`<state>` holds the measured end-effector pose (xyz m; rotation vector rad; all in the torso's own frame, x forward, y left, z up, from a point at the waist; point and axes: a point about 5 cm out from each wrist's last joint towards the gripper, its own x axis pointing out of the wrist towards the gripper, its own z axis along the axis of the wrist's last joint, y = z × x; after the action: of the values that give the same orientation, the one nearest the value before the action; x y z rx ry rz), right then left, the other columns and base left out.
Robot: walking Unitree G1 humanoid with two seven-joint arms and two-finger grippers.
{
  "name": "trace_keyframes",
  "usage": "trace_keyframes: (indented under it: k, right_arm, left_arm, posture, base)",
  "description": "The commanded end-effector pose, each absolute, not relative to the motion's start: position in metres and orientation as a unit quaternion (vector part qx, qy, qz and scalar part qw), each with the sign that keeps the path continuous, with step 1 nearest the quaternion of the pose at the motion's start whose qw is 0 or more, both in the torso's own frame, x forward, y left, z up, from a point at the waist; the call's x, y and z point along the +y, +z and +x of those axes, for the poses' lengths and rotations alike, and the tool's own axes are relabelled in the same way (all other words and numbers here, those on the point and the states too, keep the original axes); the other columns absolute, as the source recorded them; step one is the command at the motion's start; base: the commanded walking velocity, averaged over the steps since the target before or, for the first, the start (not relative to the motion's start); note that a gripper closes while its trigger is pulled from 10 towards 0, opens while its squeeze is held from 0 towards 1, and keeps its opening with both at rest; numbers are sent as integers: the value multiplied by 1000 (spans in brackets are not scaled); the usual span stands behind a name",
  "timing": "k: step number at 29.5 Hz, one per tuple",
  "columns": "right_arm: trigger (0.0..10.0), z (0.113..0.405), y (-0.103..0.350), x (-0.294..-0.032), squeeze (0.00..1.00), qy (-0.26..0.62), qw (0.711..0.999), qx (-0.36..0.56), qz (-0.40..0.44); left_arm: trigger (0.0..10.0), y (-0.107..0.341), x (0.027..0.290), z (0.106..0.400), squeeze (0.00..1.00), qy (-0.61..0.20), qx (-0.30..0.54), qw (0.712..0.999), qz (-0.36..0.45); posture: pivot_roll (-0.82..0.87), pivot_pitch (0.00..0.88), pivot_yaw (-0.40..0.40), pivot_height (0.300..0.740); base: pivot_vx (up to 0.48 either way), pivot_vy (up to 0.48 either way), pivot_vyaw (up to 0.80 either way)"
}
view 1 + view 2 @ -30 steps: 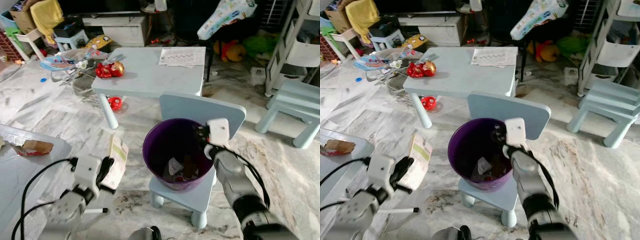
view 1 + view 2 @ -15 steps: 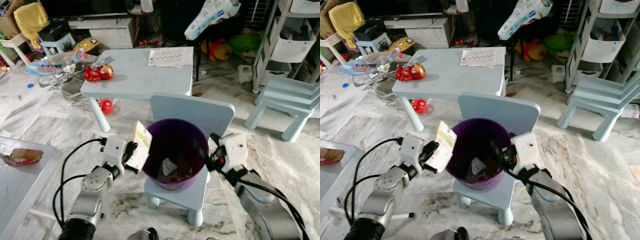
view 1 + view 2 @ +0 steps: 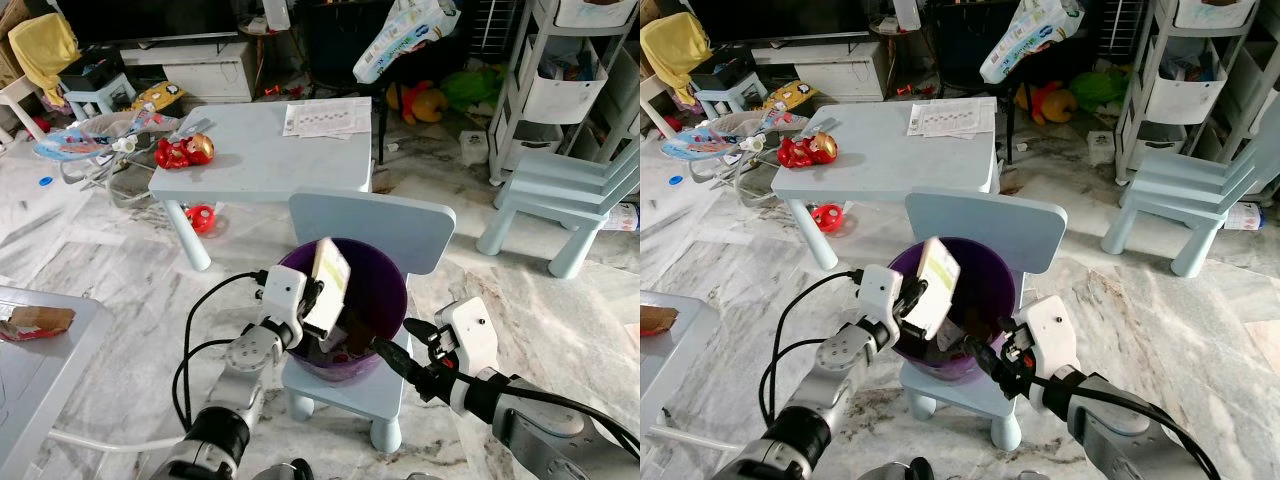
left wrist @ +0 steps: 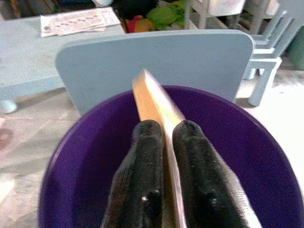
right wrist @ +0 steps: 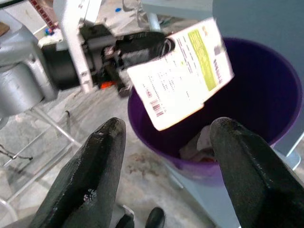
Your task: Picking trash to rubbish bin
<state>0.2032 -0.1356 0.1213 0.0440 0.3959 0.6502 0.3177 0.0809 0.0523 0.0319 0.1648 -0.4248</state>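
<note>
Flat card (image 3: pixel 329 285) pinched in left end effector (image 3: pixel 318 300) above purple bin (image 3: pixel 385 300), bin set on small chair (image 3: pixel 372 215), right end effector (image 3: pixel 385 352) spread beside bin rim

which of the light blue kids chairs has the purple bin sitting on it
The near chair, right before the robot, carries the purple bin on its seat. The other light blue chair, off to the right by the shelving, has a bare seat.
</note>
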Motion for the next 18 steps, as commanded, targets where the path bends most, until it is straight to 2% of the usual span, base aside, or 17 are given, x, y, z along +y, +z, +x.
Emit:
trace_keyframes:
  k: [1, 13, 18]
  right_arm:
    - [10000, 200, 126, -132, 51, 330, 924, 192, 23]
    - [10000, 197, 128, -128, 55, 339, 917, 207, 24]
    - [10000, 202, 127, -123, 55, 341, 918, 204, 18]
  left_arm:
    - [10000, 50, 86, 319, 1000, -192, 84, 978, 25]
    - [10000, 53, 95, 326, 1000, -150, 63, 986, 38]
    - [10000, 57, 108, 328, 1000, -132, 46, 990, 38]
  posture:
    - [-252, 117, 107, 740]
    - [-239, 120, 102, 740]
    - [-219, 115, 95, 740]
  base:
    - [0, 0, 0]
    - [0, 0, 0]
    - [0, 0, 0]
